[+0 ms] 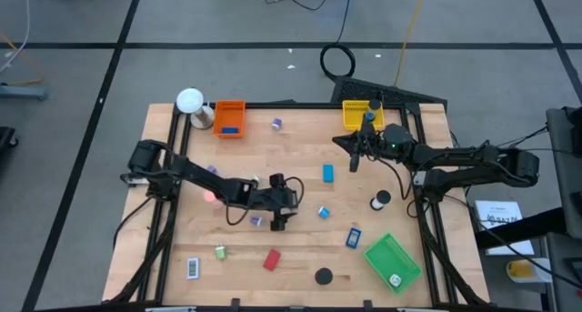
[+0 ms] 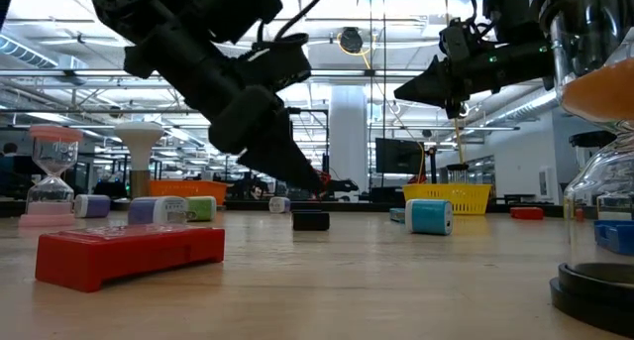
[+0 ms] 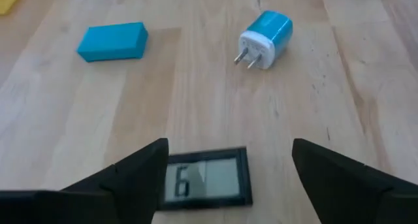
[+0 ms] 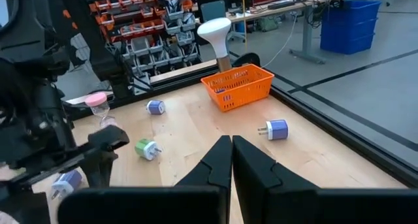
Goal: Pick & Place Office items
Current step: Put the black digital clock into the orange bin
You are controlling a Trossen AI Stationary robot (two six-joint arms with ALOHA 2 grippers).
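— Where do we have the left gripper?

— Low over the table, fingers spread wide. A small black timer with a grey display lies flat between them, touched by neither. Just ahead we see a blue plug adapter, and beside that a blue block.

— And the right gripper?

— We see its fingers pressed together, empty, raised by the yellow basket, well apart from the timer.
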